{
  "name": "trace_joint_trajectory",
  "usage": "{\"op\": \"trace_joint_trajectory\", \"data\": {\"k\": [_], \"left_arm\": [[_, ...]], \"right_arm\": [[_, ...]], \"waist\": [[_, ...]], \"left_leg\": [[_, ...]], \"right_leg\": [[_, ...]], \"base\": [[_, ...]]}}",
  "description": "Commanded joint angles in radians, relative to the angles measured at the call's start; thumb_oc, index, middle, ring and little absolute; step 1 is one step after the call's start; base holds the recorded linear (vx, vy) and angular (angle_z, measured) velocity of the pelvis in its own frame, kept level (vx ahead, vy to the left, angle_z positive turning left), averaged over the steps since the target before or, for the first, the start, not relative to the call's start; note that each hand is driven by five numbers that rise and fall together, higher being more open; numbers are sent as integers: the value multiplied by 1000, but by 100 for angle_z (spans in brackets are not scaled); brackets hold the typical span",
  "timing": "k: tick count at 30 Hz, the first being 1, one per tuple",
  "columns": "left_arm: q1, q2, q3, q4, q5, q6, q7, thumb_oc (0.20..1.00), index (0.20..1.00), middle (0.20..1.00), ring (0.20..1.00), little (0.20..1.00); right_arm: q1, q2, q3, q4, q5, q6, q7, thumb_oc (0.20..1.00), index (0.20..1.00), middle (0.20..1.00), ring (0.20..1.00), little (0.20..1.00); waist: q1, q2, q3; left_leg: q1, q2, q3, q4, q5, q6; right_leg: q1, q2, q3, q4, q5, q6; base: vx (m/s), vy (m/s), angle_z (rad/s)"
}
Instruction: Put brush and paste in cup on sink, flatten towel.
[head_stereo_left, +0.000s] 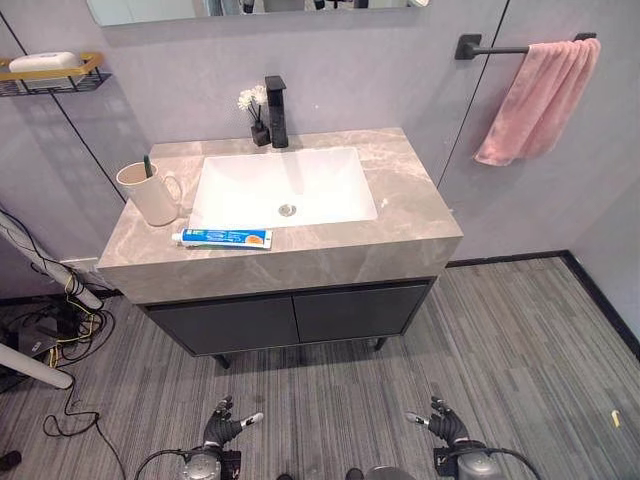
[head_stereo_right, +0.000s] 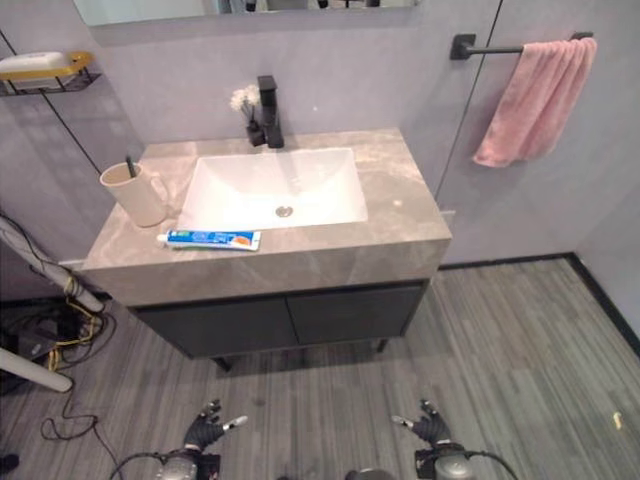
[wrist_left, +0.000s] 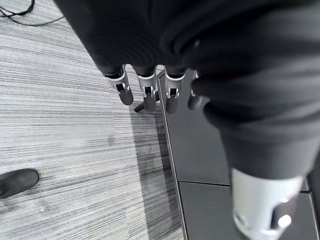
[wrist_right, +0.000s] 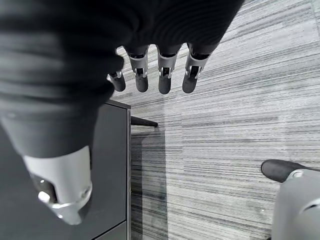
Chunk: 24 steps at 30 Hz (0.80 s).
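The toothpaste tube (head_stereo_left: 222, 238) is lying flat on the front edge of the grey marble counter (head_stereo_left: 420, 215), just in front of the white sink basin (head_stereo_left: 285, 185) and towards its left corner, with its length running along the counter edge. The cream cup (head_stereo_left: 150, 193) is standing upright just behind and to the left of the tube, near it, with its handle turned towards the basin, and the dark toothbrush (head_stereo_left: 148, 166) is poking up out of its mouth. Over on the right wall, the pink towel (head_stereo_left: 540, 100) is hanging bunched and crooked over the black rail (head_stereo_left: 500, 48), gathered towards the rail's far end rather than spread along it. Behind the basin the black tap (head_stereo_left: 276, 110) is standing with a small vase of white flowers (head_stereo_left: 254, 108) just beside it, and a wall shelf (head_stereo_left: 50, 78) is holding a white object up at the left. Down low over the striped floor, well apart from the counter, the left hand (head_stereo_left: 222, 428) and the right hand (head_stereo_left: 445, 422) are both hanging empty in front of the dark cabinet doors (head_stereo_left: 290, 315); in the wrist views each hand's fingers (wrist_left: 145, 92) are pointing out straight and relaxed, side by side with small gaps, gripping nothing.
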Motion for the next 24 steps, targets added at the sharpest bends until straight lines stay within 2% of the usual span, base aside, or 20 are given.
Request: {"op": "trace_joint_trajectory", "data": {"k": [1, 3, 5, 7, 8, 9, 10, 11, 13, 15, 18, 21, 22, 24], "left_arm": [[-54, 6, 7, -32, -35, -30, 2, 1000, 1000, 1000, 1000, 1000], [-55, 5, 7, -33, -40, -29, 1, 1000, 1000, 1000, 1000, 1000], [-81, -8, -4, -24, -61, -27, -3, 1000, 1000, 1000, 1000, 1000], [-92, -15, -18, -20, -62, -24, -2, 1000, 1000, 1000, 1000, 1000], [-102, -14, -27, -33, -58, -28, 3, 1000, 1000, 1000, 1000, 1000], [-105, -11, -31, -42, -50, -28, 9, 1000, 1000, 1000, 1000, 1000], [-103, -14, -31, -33, -45, -27, 16, 1000, 1000, 1000, 1000, 1000], [-101, -16, -33, -24, -41, -27, 21, 1000, 1000, 1000, 1000, 1000], [-98, -20, -36, -19, -33, -27, 20, 1000, 1000, 1000, 1000, 1000], [-81, -12, -31, -23, -19, -23, 19, 1000, 1000, 1000, 1000, 1000], [-78, -3, -31, -33, -15, -23, 17, 1000, 1000, 1000, 1000, 1000], [-76, 20, -30, -56, -3, -27, 11, 1000, 1000, 1000, 1000, 1000], [-76, 32, -31, -71, 4, -29, 11, 1000, 1000, 1000, 1000, 1000], [-78, 43, -31, -83, 14, -30, 9, 1000, 1000, 1000, 1000, 1000]], "right_arm": [[-37, -22, 23, -23, 0, -25, -15, 1000, 1000, 1000, 1000, 1000], [-36, -25, 24, -25, -3, -25, -16, 1000, 1000, 1000, 1000, 1000], [-32, -45, 25, -22, -17, -22, -23, 1000, 1000, 1000, 1000, 1000], [-26, -55, 21, -13, -30, -18, -33, 1000, 1000, 1000, 1000, 1000], [-22, -64, 13, -5, -35, -15, -45, 1000, 1000, 1000, 1000, 1000], [-23, -72, 7, 19, -50, -12, -57, 1000, 1000, 1000, 1000, 1000], [-24, -74, 13, 55, -76, -7, -68, 1000, 1000, 1000, 1000, 1000], [-24, -77, 14, 67, -84, -6, -73, 1000, 1000, 1000, 1000, 1000], [-25, -72, 13, 80, -79, -6, -72, 1000, 1000, 1000, 1000, 1000], [-23, -60, 28, 83, -91, 2, -59, 1000, 1000, 1000, 1000, 1000], [-19, -52, 35, 78, -103, 6, -55, 1000, 1000, 1000, 1000, 1000], [-18, -43, 39, 59, -109, 9, -46, 1000, 1000, 1000, 1000, 1000], [-25, -39, 47, 45, -120, 11, -41, 1000, 1000, 1000, 1000, 1000], [-37, -41, 65, 19, -149, 11, -40, 1000, 1000, 1000, 1000, 1000]], "waist": [[-3, -23, 35], [-5, -24, 37], [-15, -38, 68], [-23, -38, 72], [-27, -40, 72], [-19, -41, 66], [-10, -33, 64], [-5, -29, 66], [-4, -24, 66], [13, -23, 45], [18, -33, 37], [22, -52, 30], [27, -60, 25], [33, -67, 20]], "left_leg": [[9, 8, -27, -22, 75, -47], [-5, 10, -29, -4, 76, -52], [-100, 19, -37, 169, 110, -85], [-123, 39, -21, 181, 142, -95], [-147, 54, 11, 130, 152, -91], [-174, 62, 4, 47, 165, -81], [-195, 90, -20, -38, 234, -88], [-214, 119, -28, -89, 270, -99], [-222, 141, -1, -127, 298, -110], [-190, 132, -10, -119, 284, -98], [-202, 117, 1, -82, 267, -89], [-223, 77, 19, 5, 215, -62], [-229, 54, 32, 29, 187, -46], [-228, 27, 47, 40, 159, -29]], "right_leg": [[60, -45, 16, -142, 178, 96], [59, -43, 18, -145, 175, 92], [59, -47, 18, -133, 167, 74], [63, -46, 11, -131, 162, 73], [69, -51, 4, -134, 159, 76], [77, -50, 9, -144, 154, 80], [87, -35, 22, -142, 142, 85], [109, -30, 37, -143, 132, 90], [143, -27, 52, -155, 121, 96], [183, -31, 88, -161, 99, 105], [202, -55, 101, -149, 92, 117], [200, -100, 125, -121, 140, 143], [182, -122, 136, -100, 184, 158], [177, -147, 143, -88, 237, 175]], "base": [[-72, -125, 5], [-39, -95, 18], [-27, -151, 16], [49, -52, 21], [153, 33, 13], [259, 93, 21], [366, 140, 22], [360, 145, -1], [359, 154, -61], [337, 174, -61], [238, 172, -49], [205, 206, -31], [226, 272, -29], [190, 241, -11]]}}
